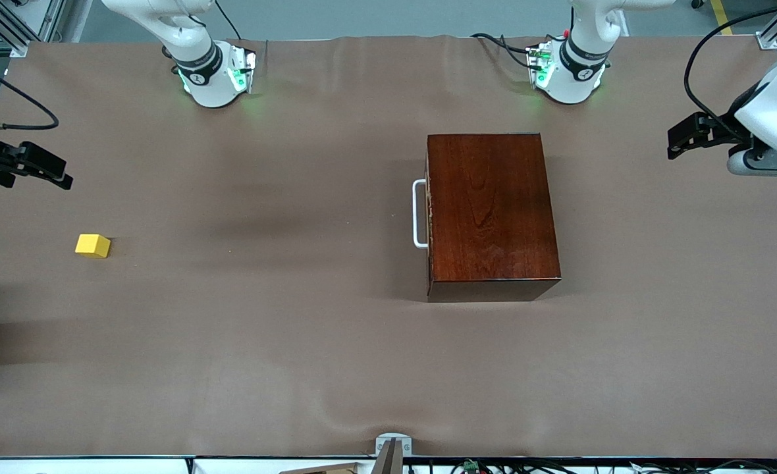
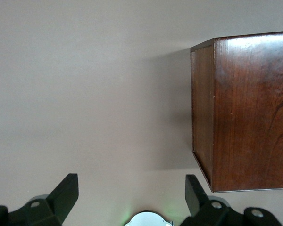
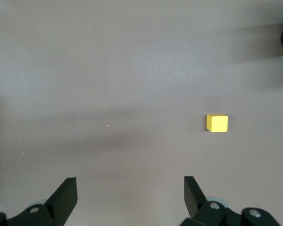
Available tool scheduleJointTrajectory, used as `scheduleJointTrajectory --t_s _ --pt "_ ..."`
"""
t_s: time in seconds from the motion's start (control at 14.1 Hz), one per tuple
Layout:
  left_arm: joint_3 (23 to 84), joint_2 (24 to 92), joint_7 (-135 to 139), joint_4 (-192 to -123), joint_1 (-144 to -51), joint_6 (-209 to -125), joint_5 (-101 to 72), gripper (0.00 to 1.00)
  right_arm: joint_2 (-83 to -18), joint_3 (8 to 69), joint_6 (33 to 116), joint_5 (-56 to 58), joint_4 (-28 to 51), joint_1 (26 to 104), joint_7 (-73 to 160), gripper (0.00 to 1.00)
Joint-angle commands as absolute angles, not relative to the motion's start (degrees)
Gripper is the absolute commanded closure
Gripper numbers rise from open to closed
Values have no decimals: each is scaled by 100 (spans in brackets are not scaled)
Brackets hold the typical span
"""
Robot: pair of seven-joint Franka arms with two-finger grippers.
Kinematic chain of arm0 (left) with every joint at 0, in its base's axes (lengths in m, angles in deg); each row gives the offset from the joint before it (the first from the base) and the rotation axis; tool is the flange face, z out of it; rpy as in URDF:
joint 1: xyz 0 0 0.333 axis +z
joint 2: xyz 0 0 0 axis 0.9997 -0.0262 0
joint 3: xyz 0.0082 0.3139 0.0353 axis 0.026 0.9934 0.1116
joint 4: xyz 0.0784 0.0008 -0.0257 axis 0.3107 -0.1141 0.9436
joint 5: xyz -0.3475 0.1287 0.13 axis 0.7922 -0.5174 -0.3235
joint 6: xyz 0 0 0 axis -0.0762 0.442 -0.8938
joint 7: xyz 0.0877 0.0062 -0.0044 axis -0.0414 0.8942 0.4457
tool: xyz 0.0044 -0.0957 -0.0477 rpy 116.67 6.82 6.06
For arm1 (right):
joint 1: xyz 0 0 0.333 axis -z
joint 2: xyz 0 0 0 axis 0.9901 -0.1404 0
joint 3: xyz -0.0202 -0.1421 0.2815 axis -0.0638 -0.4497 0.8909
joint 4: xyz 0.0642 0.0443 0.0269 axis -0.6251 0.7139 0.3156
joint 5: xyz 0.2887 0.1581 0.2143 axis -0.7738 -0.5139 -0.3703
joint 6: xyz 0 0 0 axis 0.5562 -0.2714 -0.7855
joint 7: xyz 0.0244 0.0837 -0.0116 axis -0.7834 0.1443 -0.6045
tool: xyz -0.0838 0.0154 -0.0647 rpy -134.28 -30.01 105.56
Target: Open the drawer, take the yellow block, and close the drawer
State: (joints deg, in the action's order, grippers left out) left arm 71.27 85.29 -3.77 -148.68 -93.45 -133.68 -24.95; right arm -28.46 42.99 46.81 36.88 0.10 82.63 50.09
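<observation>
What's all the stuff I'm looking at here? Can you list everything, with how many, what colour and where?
Wooden box: one, glossy dark reddish-brown, on the table toward the left arm's end; its drawer is shut.
Drawer handle: one, white loop, on the box face turned toward the right arm's end.
Yellow block: one, bright yellow, lying out on the table toward the right arm's end, apart from the box.
Table: one, covered in brown.
Arm bases: two, white with green lights, along the table edge farthest from the front camera.
Left gripper: one, black, jaws open, holding nothing, over the table's end past the box.
Right gripper: one, black, jaws open, holding nothing, over the table near the block.
</observation>
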Motion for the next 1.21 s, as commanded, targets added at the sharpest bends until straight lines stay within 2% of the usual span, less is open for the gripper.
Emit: scheduleJointTrajectory --t_s 0.0,1.13 --pt "7093 8562 -390 -14768 -9307 -13285 -2528 0 -2833 4269 4646 3682 -42 8210 4978 0" --pt "7093 8562 -135 -14794 -9351 -13382 -2528 0 -2833 4269 4638 3682 -42 8210 4987 0"
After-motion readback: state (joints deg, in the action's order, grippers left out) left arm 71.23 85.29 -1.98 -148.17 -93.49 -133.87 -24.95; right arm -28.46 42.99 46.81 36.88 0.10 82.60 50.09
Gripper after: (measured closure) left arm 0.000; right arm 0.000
